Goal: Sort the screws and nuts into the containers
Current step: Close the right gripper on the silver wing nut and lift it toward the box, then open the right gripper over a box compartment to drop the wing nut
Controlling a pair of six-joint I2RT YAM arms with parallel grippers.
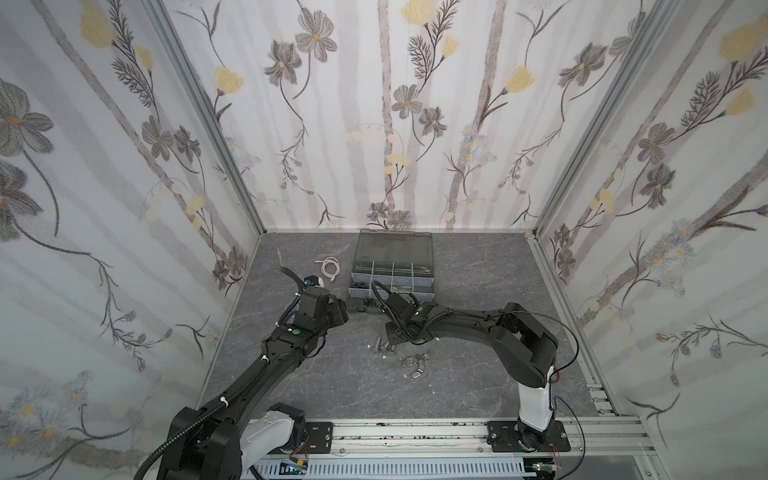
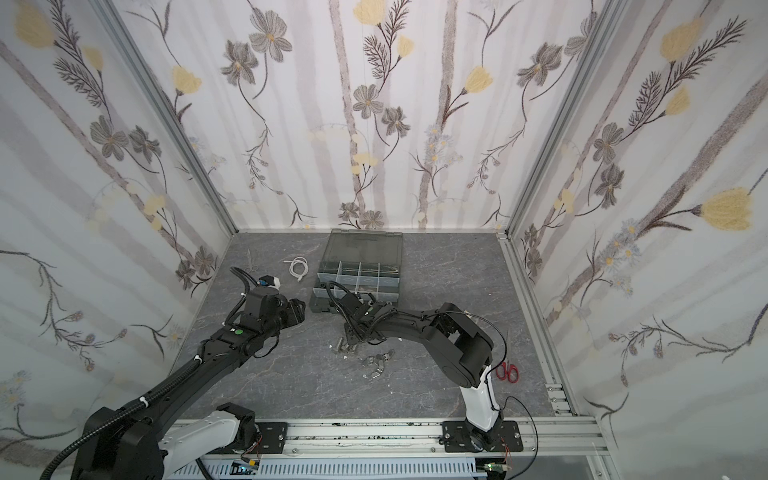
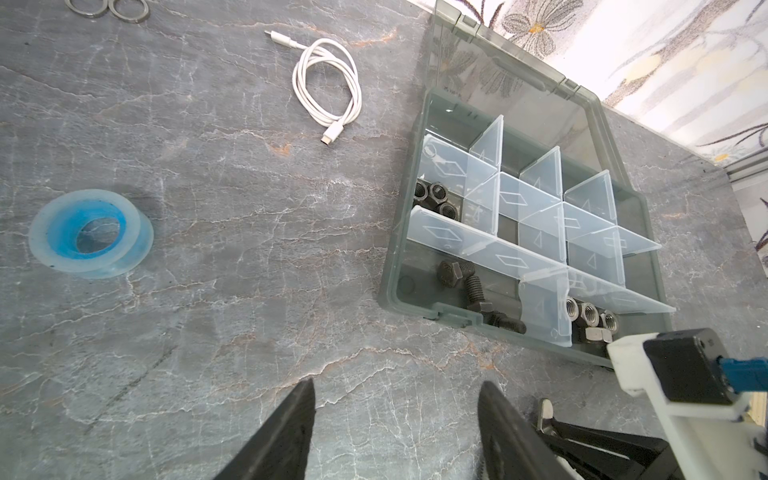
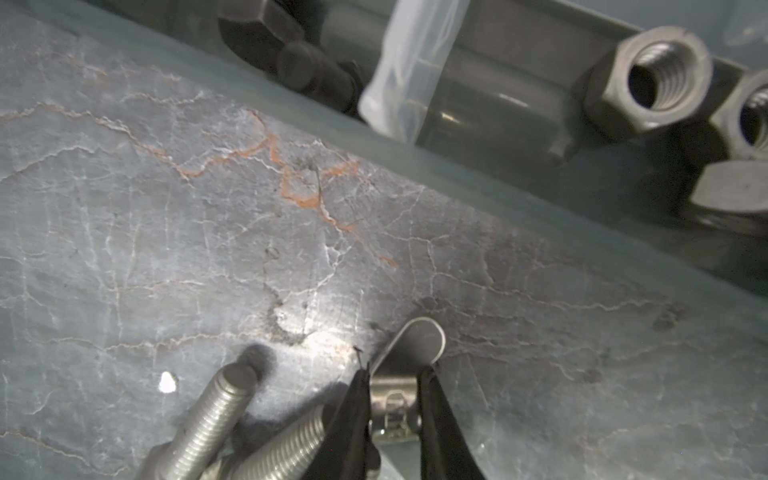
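Silver screws (image 1: 380, 346) and wing nuts (image 1: 415, 360) lie loose on the worktop (image 1: 457, 374) near the open containers (image 3: 511, 262), which hold black screws (image 3: 478, 291) and hex nuts (image 3: 590, 316).

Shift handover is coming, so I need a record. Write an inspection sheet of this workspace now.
Surface: grey marbled tabletop, white specks near the loose parts.
Job's things: organizer case open, holding black screws, black nuts and silver hex nuts; silver screws and wing nuts loose on the tabletop.
Clutter: blue tape roll, coiled white cable, red scissors.
Hands: left hand open, empty; right hand shut on a held wing nut.
Cables: black conduit runs along the left arm.
Surroundings: floral walls, aluminium rail in front.
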